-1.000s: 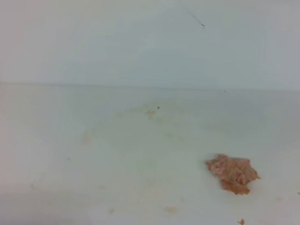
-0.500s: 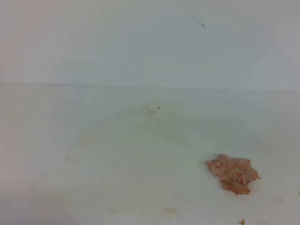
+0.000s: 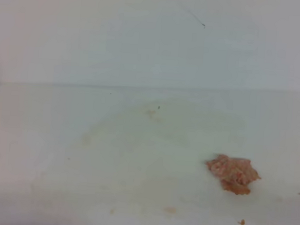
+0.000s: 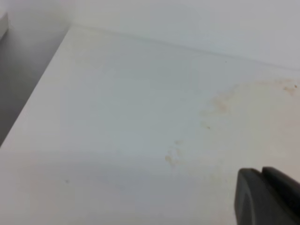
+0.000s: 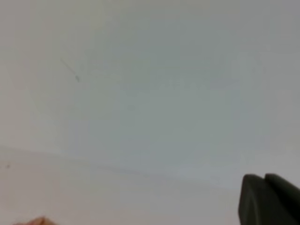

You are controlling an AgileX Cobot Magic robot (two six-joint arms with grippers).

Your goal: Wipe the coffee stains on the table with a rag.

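The rag [image 3: 233, 174], a crumpled pinkish-orange cloth, lies by itself on the white table [image 3: 44, 151] at the right of the exterior view. Only faint coffee stains [image 3: 151, 111] show: pale brown smears near the middle back, plus small specks [image 3: 170, 209] by the front edge. No arm appears in the exterior view. In the left wrist view, pale coffee stains [image 4: 220, 105] spread at the right, and my left gripper [image 4: 262, 176] shows at the lower right with its dark fingers pressed together. My right gripper [image 5: 264, 180] is shut and empty and faces the wall, with a sliver of rag [image 5: 35, 221] at the bottom left.
A tiny orange crumb [image 3: 241, 222] lies near the front edge, right of centre. A pale upright wall [image 3: 145, 40] bounds the table at the back. The table's left edge [image 4: 33, 103] drops off to a grey floor.
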